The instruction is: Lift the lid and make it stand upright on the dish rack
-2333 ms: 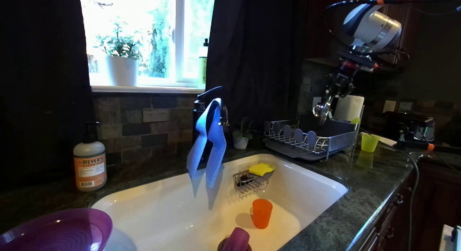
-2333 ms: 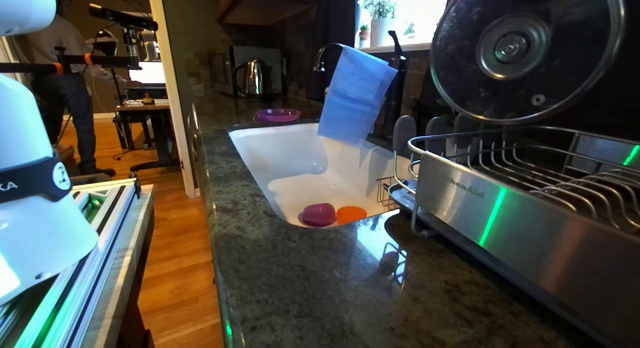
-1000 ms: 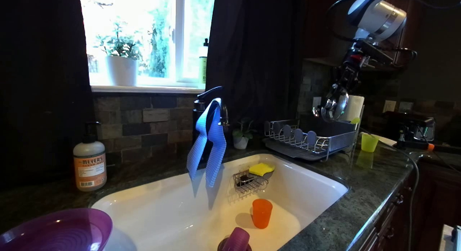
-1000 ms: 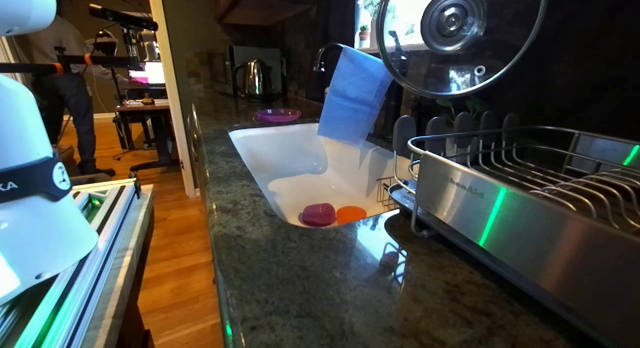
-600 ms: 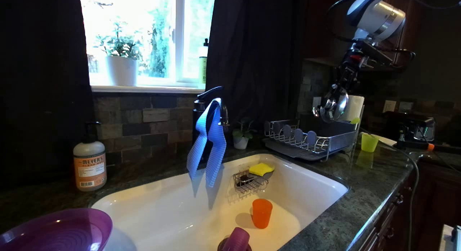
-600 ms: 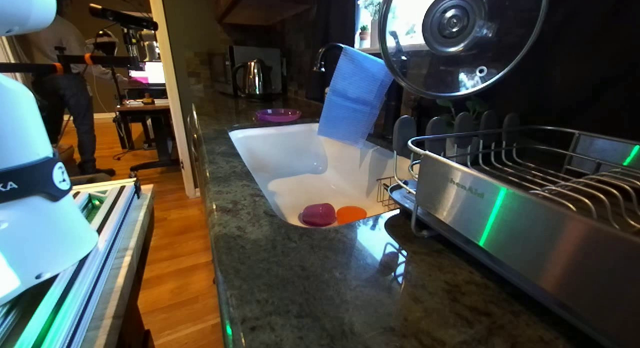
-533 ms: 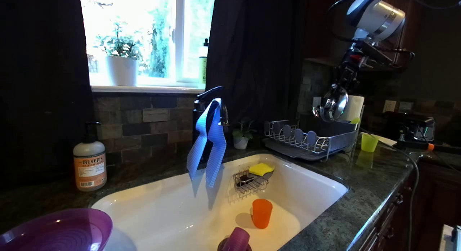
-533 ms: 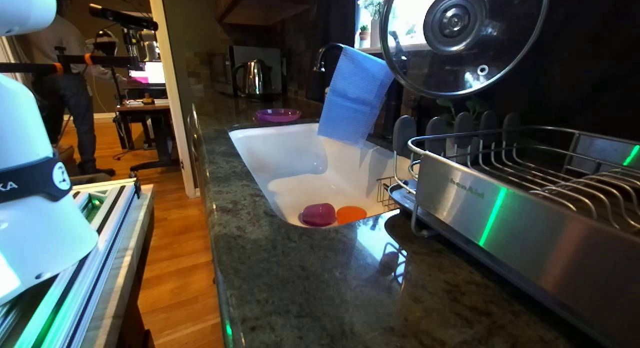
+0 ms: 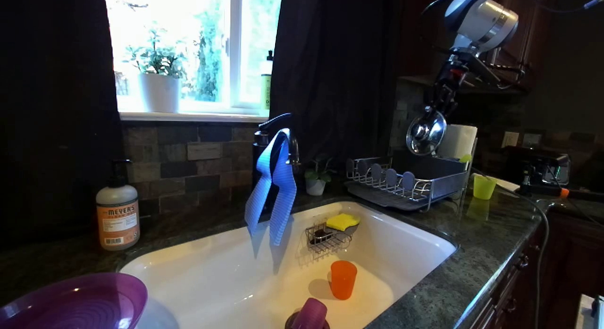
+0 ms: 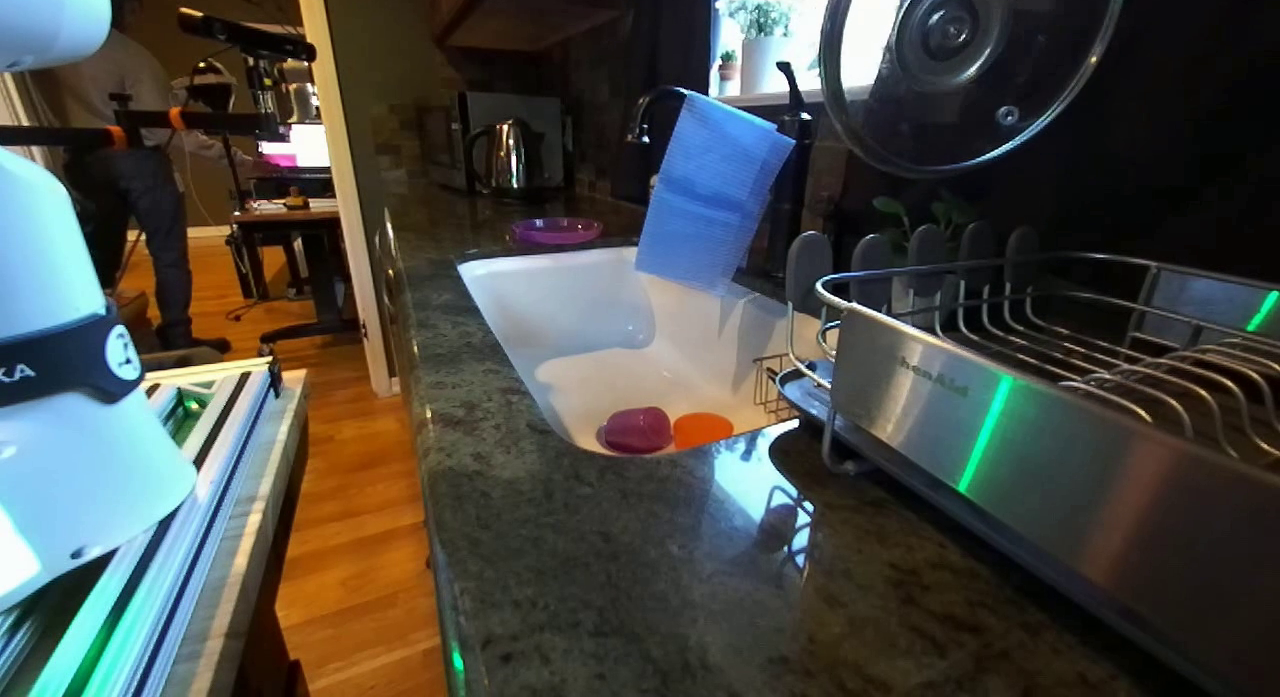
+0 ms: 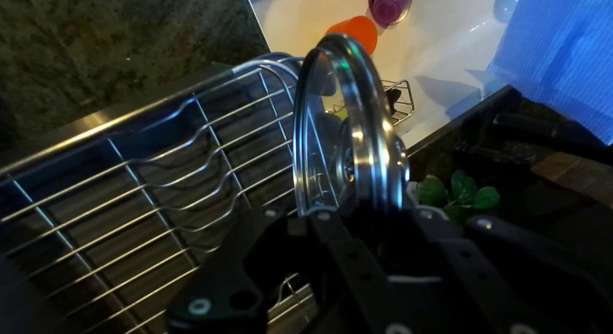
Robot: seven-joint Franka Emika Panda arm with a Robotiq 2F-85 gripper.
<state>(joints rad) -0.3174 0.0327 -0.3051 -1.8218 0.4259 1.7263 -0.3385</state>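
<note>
The lid [image 9: 426,133] is a round glass pot lid with a shiny metal rim and a knob at its centre. My gripper [image 9: 433,109] is shut on the lid's rim from above. In an exterior view the lid [image 10: 950,32] hangs nearly upright, with a gap between its lower edge and the dish rack. The dish rack [image 9: 448,180] also shows in an exterior view [image 10: 1080,477]. In the wrist view the gripper [image 11: 368,204] holds the lid [image 11: 371,128] edge-on above the rack's wires [image 11: 143,186]. The fingertips are dark and partly hidden.
A white paper roll [image 9: 462,142] stands behind the rack, and a yellow-green cup [image 9: 484,186] beside it. A small potted plant [image 9: 315,182], a faucet with a blue cloth [image 10: 715,192], and the white sink [image 9: 226,263] holding an orange cup [image 9: 343,279] are nearby.
Over the last half second the gripper and lid move left in one exterior view, right and slightly up in another. The lid turns to show more of its face. The grip on the lid stays.
</note>
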